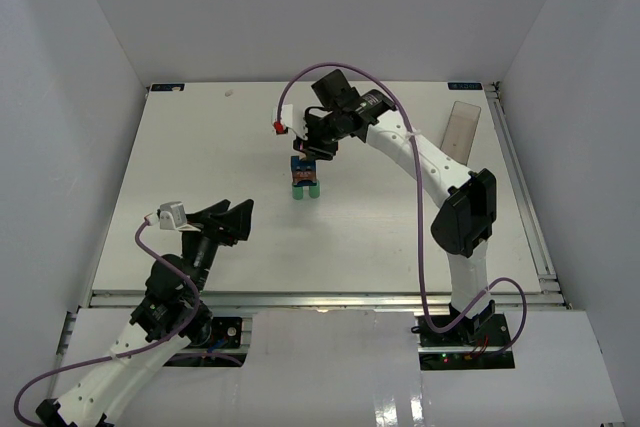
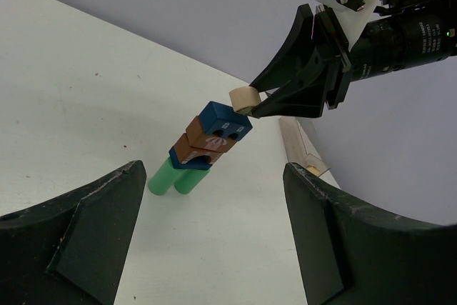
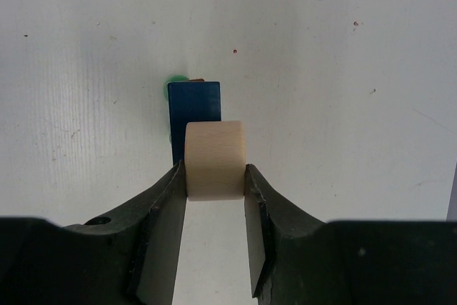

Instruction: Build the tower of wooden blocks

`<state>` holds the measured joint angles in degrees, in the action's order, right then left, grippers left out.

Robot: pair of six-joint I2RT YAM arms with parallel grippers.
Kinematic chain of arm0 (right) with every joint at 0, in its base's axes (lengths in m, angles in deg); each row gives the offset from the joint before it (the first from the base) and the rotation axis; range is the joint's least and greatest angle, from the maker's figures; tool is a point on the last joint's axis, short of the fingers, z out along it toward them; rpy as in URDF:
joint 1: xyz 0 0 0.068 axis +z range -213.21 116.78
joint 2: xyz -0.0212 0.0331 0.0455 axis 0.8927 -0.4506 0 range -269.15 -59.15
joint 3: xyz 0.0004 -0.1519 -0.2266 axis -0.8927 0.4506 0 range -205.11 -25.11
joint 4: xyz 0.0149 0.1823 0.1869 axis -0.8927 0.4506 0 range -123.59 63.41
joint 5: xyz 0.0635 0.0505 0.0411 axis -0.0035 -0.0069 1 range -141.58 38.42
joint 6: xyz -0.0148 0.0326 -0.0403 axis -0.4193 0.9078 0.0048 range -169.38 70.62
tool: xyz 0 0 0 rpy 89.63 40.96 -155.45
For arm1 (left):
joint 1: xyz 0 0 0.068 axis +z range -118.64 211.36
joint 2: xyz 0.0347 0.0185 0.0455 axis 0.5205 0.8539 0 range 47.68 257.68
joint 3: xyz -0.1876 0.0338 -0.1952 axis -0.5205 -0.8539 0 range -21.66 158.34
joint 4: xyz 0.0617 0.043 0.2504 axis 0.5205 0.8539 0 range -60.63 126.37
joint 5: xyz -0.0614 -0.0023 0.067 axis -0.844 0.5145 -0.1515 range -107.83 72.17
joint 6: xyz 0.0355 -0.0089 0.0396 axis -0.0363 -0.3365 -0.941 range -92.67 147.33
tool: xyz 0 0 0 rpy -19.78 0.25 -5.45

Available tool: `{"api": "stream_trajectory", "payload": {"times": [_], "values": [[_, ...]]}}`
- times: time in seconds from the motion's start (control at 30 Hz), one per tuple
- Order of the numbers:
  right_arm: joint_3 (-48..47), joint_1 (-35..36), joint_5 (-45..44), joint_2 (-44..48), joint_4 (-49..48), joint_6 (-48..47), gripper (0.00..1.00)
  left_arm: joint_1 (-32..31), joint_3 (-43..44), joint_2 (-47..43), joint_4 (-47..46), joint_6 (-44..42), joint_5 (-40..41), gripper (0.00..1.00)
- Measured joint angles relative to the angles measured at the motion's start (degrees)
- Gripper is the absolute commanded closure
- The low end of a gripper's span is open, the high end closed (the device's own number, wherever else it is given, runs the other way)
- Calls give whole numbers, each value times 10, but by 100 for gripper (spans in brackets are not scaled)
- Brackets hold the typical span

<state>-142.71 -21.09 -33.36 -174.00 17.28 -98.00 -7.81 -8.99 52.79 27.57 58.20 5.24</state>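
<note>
The wood block tower (image 1: 305,179) stands mid-table: two green cylinders (image 2: 176,176) at the base, a blue piece, a brown arch (image 2: 207,142), and a blue block (image 2: 225,123) on top. My right gripper (image 3: 216,176) is shut on a tan piece (image 3: 215,160) and holds it just above the top blue block (image 3: 195,108); in the left wrist view the tan piece (image 2: 243,98) hangs at the block's upper edge, and I cannot tell if they touch. My left gripper (image 2: 214,248) is open and empty, raised at the near left (image 1: 226,220), facing the tower.
A clear rectangular plastic box (image 1: 462,130) lies at the back right of the table, also in the left wrist view (image 2: 303,148). White walls close in the table on three sides.
</note>
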Motion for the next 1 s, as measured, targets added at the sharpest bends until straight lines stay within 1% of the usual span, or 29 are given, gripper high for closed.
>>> {"api": "stream_trajectory", "payload": {"times": [1.0], "values": [[11, 26, -17, 1, -14, 1, 91, 0, 0, 2, -4, -2, -14, 11]]}}
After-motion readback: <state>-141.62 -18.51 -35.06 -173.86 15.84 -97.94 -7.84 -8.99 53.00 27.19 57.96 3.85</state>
